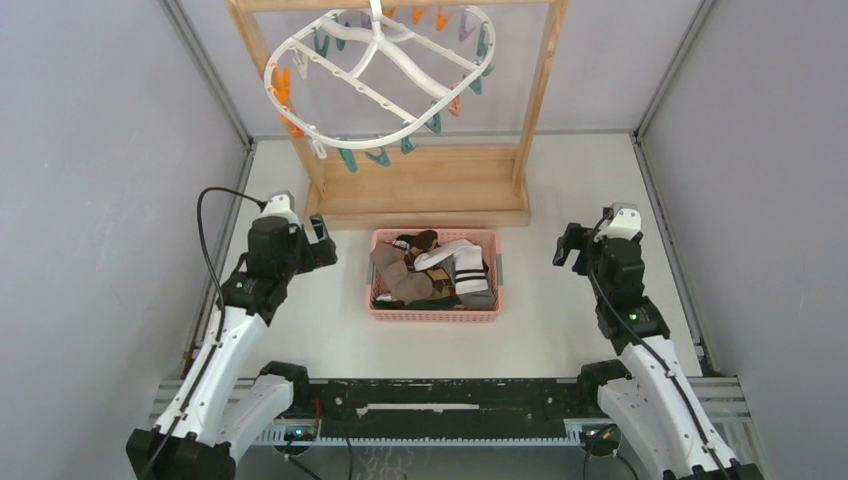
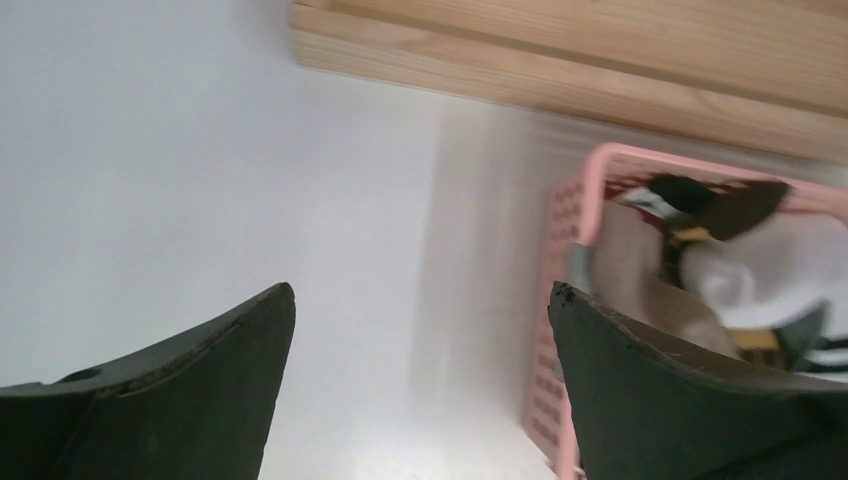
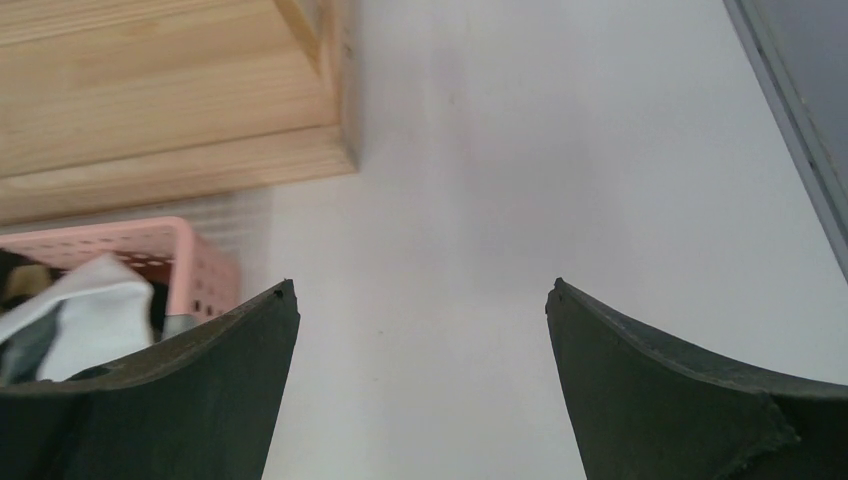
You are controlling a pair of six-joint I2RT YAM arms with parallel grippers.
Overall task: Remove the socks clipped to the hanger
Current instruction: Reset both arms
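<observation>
**Observer:** Biggest things first. What stands where?

**Me:** White table (image 1: 560, 340) under everything. At its far end, a wooden frame (image 1: 420, 190), upright on a flat base board. From its top bar hangs the hanger (image 1: 380, 75), a white oval, tilted, with the near-left rim lowest. Its long axis runs left to right across the top view.

**Observer:** And below it?

**Me:** Pink basket (image 1: 435, 315), just in front of the frame's base, between my 2 arms. The socks (image 1: 430, 270) lie heaped inside: beige, white with black stripes, some dark. They overlap, so no count.

**Observer:** Anything on the clips?

**Me:** The clips (image 1: 347, 158), orange and teal, dangle bare as far as the top view shows. I see 0 socks on the rack. The farthest clips are small and partly cut off at the picture's edge, so I'm less sure of those.

**Observer:** Your jaws?

**Me:** My left gripper (image 1: 322, 243) is spread wide, nothing in it, above the table at the basket's left side. My right gripper (image 1: 565, 247) is also wide and empty, off the basket's right side. Both wrist views show bare table between the fingers.

**Observer:** Which is nearer?

**Me:** The left sits closer to the basket wall. The right stands a little further off. The rack hangs up and forward of both, offset to my left, so the left arm is nearer.

**Observer:** Next move?

**Me:** My judgement is that the job looks done. If a sock hides on a far clip, the reach goes up and forward with the left arm.
</observation>
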